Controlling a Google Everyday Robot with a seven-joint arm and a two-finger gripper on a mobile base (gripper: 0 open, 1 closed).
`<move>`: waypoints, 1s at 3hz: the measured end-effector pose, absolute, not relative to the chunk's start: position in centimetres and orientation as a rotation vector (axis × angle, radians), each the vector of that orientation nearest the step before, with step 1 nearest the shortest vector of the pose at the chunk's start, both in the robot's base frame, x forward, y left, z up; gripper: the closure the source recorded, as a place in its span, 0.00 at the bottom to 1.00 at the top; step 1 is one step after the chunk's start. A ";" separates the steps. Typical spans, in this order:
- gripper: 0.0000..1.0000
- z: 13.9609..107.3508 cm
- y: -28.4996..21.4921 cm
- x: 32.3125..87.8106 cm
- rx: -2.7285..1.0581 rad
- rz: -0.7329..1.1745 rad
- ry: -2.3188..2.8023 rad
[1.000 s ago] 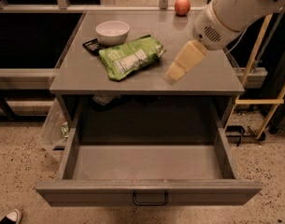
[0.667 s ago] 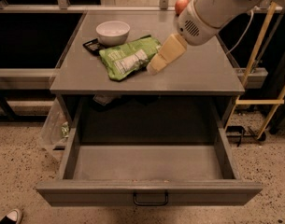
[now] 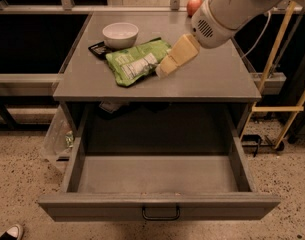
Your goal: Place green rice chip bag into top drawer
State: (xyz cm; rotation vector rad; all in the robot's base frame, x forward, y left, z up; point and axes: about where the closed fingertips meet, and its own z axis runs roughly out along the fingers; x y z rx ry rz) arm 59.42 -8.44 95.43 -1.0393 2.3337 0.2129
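Note:
The green rice chip bag (image 3: 136, 61) lies flat on the grey cabinet top (image 3: 212, 81), just in front of the white bowl. My gripper (image 3: 162, 71) hangs from the white arm at the upper right, its cream fingers held well above the bag's right edge. The top drawer (image 3: 159, 206) is pulled fully out below the cabinet top, with its dark wire handle (image 3: 161, 214) at the front centre. Nothing lies inside it.
A white bowl (image 3: 120, 34) and a small black flat object (image 3: 98, 47) sit behind the bag. A red apple (image 3: 194, 6) is at the back right. A clear plastic bin stands left of the drawer. Yellow frame legs (image 3: 277, 109) stand at the right.
My gripper has moved left across the cabinet top from the right side to above the bag's right edge. The bag, bowl and drawer have not moved.

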 end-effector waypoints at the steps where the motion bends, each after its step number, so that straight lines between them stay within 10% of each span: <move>1: 0.00 95.2 -7.5 59.9 -1.040 0.281 2.303; 3: 0.00 93.9 -3.7 65.3 -0.857 0.417 2.216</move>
